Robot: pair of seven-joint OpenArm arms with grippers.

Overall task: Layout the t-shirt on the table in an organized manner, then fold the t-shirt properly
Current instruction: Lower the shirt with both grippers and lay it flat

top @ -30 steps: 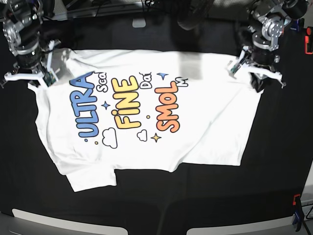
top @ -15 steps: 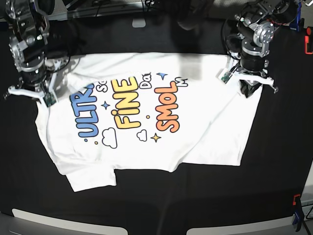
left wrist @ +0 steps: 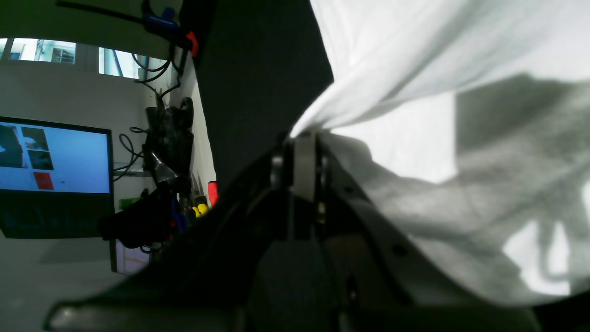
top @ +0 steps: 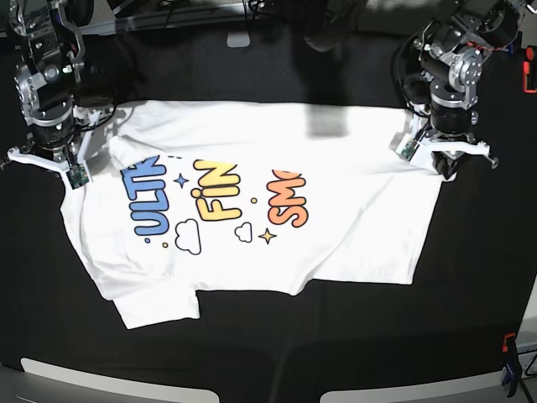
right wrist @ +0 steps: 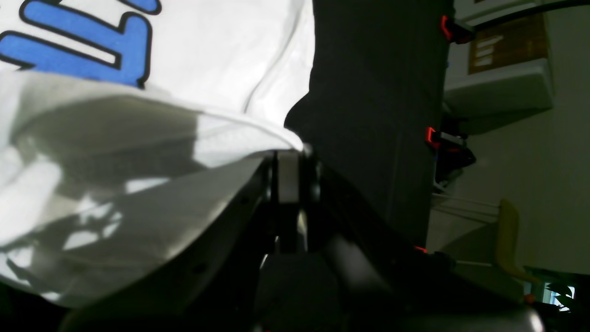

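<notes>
While both arms hover, each tool, left and right, stays clamped on the t-shirt.

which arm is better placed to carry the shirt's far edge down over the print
Neither alone. The left gripper and right gripper are each shut on a far corner of the t-shirt, so the fold should come over level with both pulling together.
</notes>
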